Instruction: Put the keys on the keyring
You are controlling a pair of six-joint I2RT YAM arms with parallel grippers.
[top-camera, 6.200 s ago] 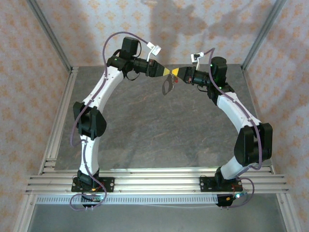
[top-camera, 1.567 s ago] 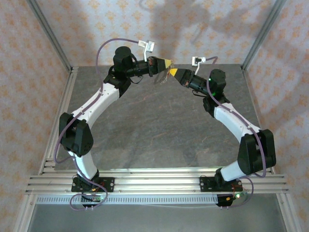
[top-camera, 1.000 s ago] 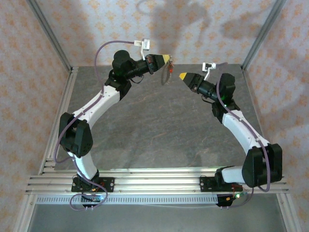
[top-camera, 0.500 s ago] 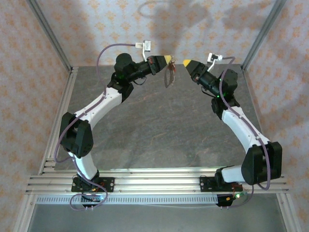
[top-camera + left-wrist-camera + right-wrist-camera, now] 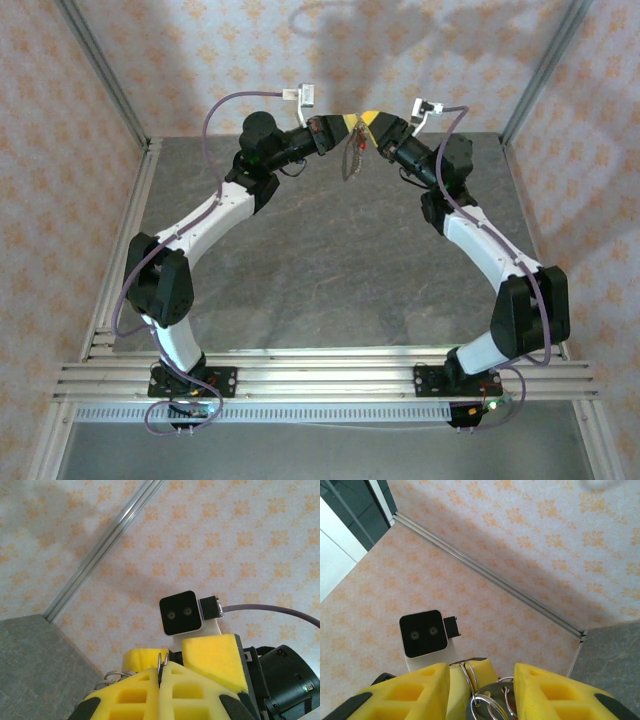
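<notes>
insp. notes for you, operator:

1. left hand (image 5: 348, 122): up high over the far end of the counter (image 5: 330, 270), close to the patterned back wall (image 5: 420, 60). in its own wrist view both yellow fingers (image 5: 195, 695) are pressed together w/ a thin metal loop nipped edge-on between them. finding: left hand is pinching the keyring (image 5: 349, 158).

2. keyring: hangs in mid-air just below the two hands in the top view, well clear of the counter. the rest of the metal bunch dangles under the pinch point. in the right wrist view its loops sit right in front of the lens.

3. right hand (image 5: 372, 121): comes in from the opp. side and meets the left hand tip to tip. right wrist view: yellow fingers (image 5: 555, 692) spread apart, w/ ring loops and a small round metal piece in the gap. neither pad is seen touching the metal. finding: spread, no grip you can confirm.

4. key: too small to tell apart from the hanging metal. can't tell if it's threaded on the ring.

5. the arms face each other: you see the right arm's wrist cam (image 5: 182, 612) from the left wrist, and the left arm's wrist cam (image 5: 422, 632) from the right wrist.
</notes>
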